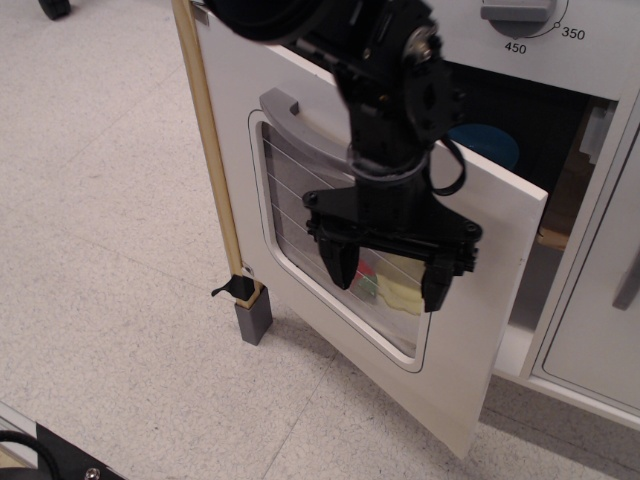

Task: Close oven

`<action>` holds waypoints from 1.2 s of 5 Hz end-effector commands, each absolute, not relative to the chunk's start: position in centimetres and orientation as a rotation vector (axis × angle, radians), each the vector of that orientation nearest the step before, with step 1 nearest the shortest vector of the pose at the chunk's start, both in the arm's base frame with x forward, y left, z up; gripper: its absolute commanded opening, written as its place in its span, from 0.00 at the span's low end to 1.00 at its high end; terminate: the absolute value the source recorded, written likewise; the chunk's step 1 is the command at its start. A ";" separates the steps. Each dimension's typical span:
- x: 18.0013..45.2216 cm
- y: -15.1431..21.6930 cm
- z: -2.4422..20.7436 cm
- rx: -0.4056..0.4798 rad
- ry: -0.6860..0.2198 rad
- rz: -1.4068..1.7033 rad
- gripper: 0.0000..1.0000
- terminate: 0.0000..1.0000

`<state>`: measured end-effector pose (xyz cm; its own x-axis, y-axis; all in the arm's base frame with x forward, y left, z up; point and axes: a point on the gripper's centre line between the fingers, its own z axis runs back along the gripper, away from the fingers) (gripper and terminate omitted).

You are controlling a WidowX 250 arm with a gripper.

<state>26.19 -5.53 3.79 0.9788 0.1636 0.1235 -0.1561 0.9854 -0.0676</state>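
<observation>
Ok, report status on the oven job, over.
End effector open, empty, in front of the door window. Oven door partly open, handle not gripped. Nothing seen blocking the door's swing.
</observation>
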 end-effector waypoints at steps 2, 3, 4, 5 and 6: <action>31.9 -6.5 3.7 -0.108 -0.205 0.189 1.00 0.00; 33.6 -6.9 3.7 -0.119 -0.245 0.183 1.00 0.00; 35.3 -7.0 3.6 -0.118 -0.281 0.179 1.00 0.00; 37.3 -6.5 3.4 -0.111 -0.317 0.196 1.00 0.00; 37.9 -6.4 3.3 -0.099 -0.329 0.191 1.00 0.00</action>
<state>37.13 -6.50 1.35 0.9433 0.1954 0.2682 -0.1710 0.9789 -0.1118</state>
